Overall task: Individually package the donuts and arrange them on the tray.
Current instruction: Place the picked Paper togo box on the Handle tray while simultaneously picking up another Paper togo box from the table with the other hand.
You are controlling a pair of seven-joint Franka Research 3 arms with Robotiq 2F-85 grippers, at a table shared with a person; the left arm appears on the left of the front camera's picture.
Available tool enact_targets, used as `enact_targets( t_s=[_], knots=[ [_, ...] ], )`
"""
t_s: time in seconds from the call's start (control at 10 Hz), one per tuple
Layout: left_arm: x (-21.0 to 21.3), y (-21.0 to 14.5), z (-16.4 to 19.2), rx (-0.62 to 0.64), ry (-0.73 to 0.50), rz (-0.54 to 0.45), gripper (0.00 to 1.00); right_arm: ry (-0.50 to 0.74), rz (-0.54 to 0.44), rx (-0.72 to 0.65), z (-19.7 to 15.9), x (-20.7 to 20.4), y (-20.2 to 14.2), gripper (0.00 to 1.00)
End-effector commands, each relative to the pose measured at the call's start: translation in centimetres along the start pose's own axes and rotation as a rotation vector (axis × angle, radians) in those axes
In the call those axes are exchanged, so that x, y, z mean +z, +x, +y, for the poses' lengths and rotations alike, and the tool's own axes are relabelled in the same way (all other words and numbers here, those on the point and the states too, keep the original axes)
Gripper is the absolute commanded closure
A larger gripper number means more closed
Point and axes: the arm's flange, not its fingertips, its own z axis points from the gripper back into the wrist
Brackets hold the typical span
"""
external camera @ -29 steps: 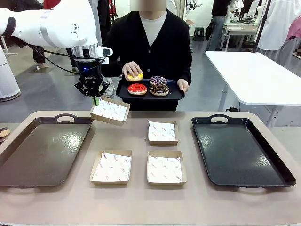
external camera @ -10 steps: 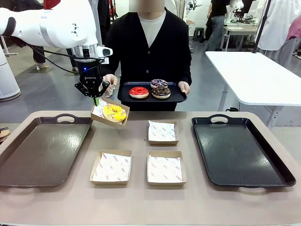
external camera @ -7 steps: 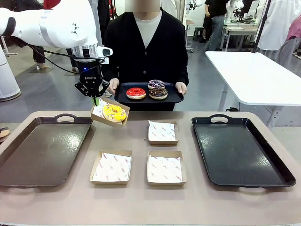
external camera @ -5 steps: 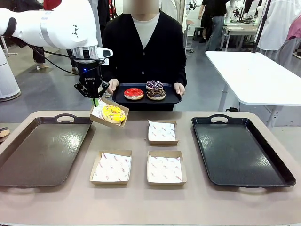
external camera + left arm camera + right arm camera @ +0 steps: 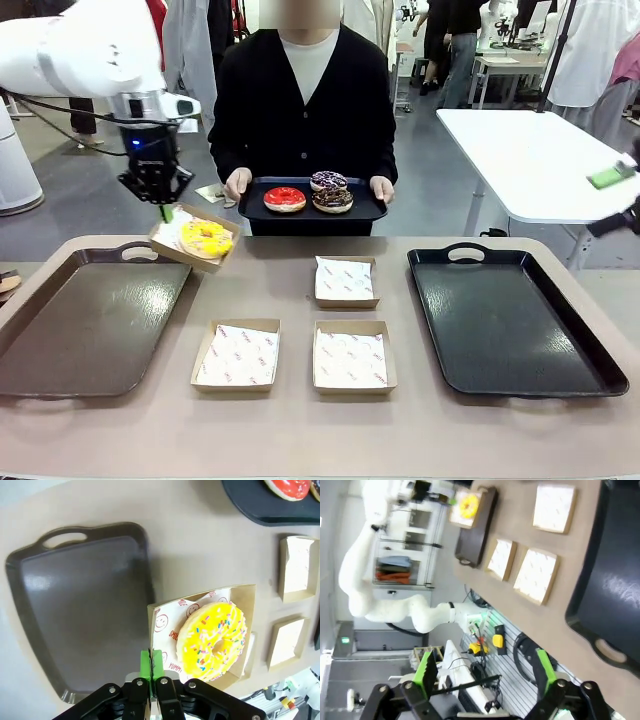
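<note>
The yellow donut (image 5: pixel 206 238) lies in the box (image 5: pixel 178 240) that our left fingers (image 5: pixel 165 211) pinch by its rim, above the left tray (image 5: pixel 60 340) far corner, with free tray at 7 o'clock; our right fingers (image 5: pixel 426 672) gape.

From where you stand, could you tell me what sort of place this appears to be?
Probably a robotics lab staging a bakery counter: the left gripper pinches a cardboard box holding the yellow donut, a white worktable stands beyond, and shelves of folded clothes line one wall.
</note>
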Motion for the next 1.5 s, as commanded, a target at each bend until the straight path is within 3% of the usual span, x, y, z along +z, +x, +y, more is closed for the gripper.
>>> enact_targets(
  t_s=[0.0, 0.3, 0.5, 0.8, 0.9, 1.0, 1.1, 1.4],
  knots=[
    [0.1, -2.5, 3.7, 0.019, -0.04, -0.049, 0.99, -0.126, 0.058, -0.056, 1.6, -1.2, 4.9, 0.0],
    [-1.3, -3.6, 7.1, 0.017, -0.047, -0.071, 0.99, -0.359, 0.098, -0.077, 3.3, -7.0, 11.5, 0.0],
    [-2.1, -4.3, 8.2, 0.025, -0.056, -0.072, 0.99, -0.451, 0.135, -0.091, 3.6, -12.2, 14.8, 0.0],
    [-2.0, -5.5, 9.4, 0.044, -0.076, -0.102, 0.99, -0.6, 0.122, -0.052, 2.0, -20.2, 17.8, 0.0],
    [-2.4, -4.1, 8.4, 0.056, -0.031, -0.056, 0.99, -0.63, 0.147, -0.06, 0.8, -21.8, 18.3, 0.0],
    [-2.4, -4.1, 8.4, 0.056, -0.031, -0.056, 0.99, -0.628, 0.181, -0.066, 0.5, -23.1, 18.1, 0.0],
    [-2.4, -4.1, 8.4, 0.056, -0.031, -0.056, 0.99, -0.572, 0.146, -0.03, 1.4, -21.5, 17.1, 0.0],
    [-2.4, -4.1, 8.4, 0.056, -0.031, -0.056, 0.99, -0.572, 0.146, -0.03, 1.4, -21.5, 17.1, 0.0]
  ],
)
